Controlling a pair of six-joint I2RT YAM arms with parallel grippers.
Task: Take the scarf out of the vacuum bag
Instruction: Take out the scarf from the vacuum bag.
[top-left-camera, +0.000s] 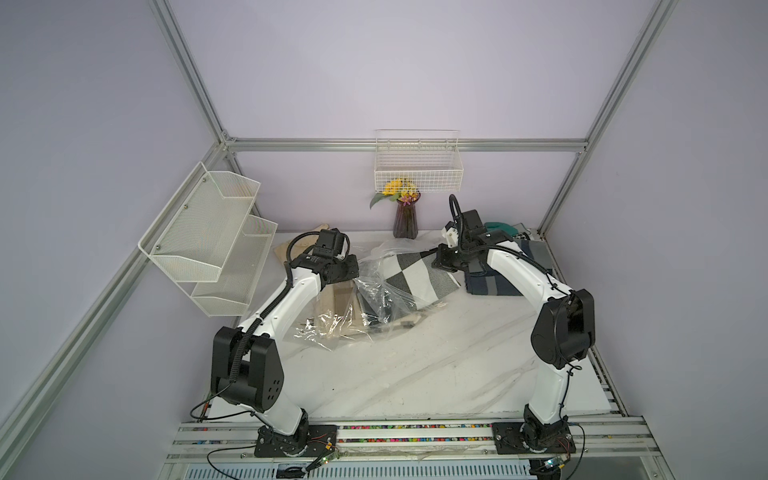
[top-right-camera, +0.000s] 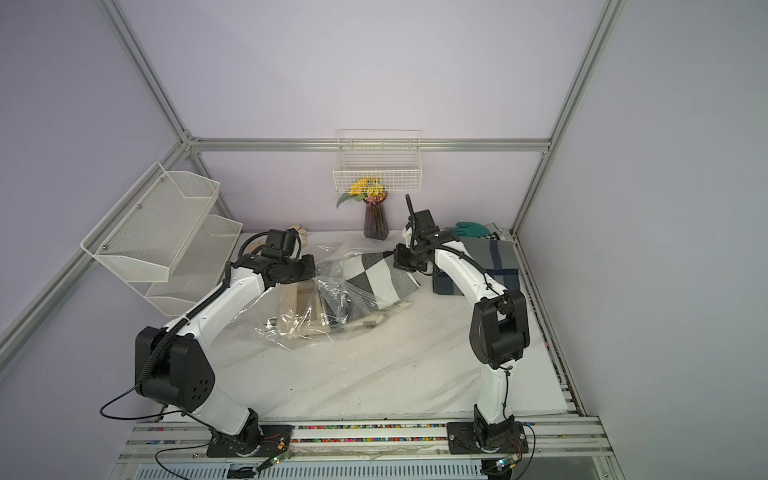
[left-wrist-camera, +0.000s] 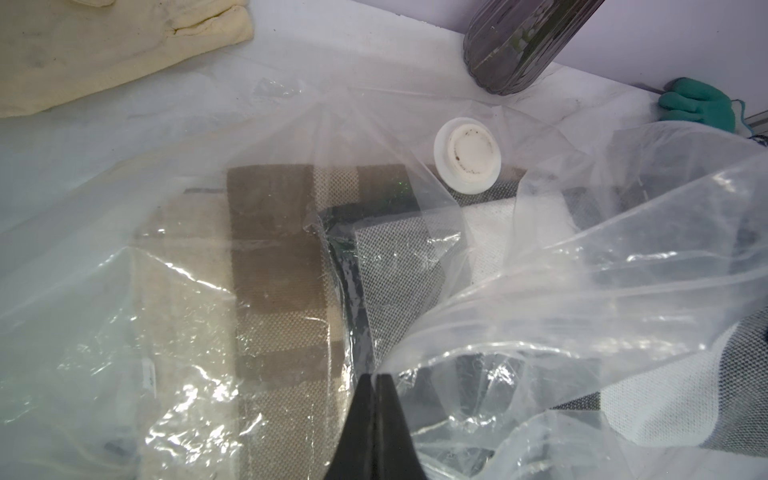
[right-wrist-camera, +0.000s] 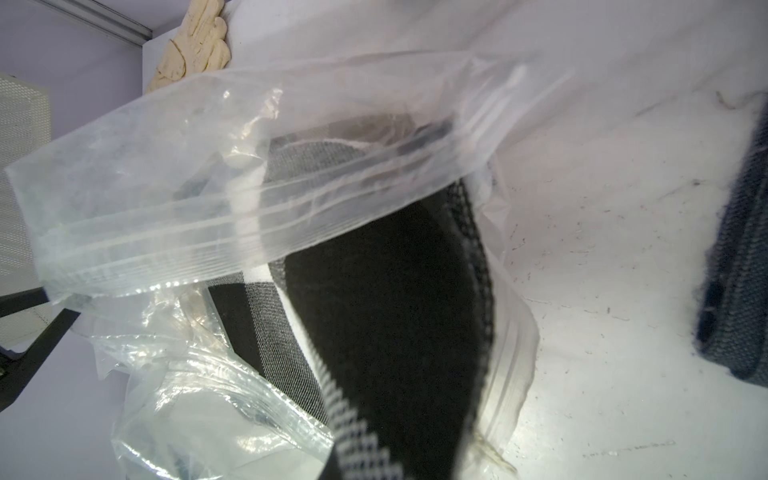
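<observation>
Clear plastic vacuum bag (top-left-camera: 318, 336) holds a beige cloth (left-wrist-camera: 270, 257) and part of the checked scarf (top-left-camera: 409, 276), the left gripper (left-wrist-camera: 375, 376) pinching its film with jaws together, the right gripper (top-left-camera: 436, 261) clamped on the scarf.

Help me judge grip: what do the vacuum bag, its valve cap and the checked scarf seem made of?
The vacuum bag: probably thin clear plastic film, glossy; it crinkles and glints. The valve cap: rigid white plastic, matte, smooth moulded rim. The scarf: knitted or woven textile, matte, visible mesh-like weave.
</observation>
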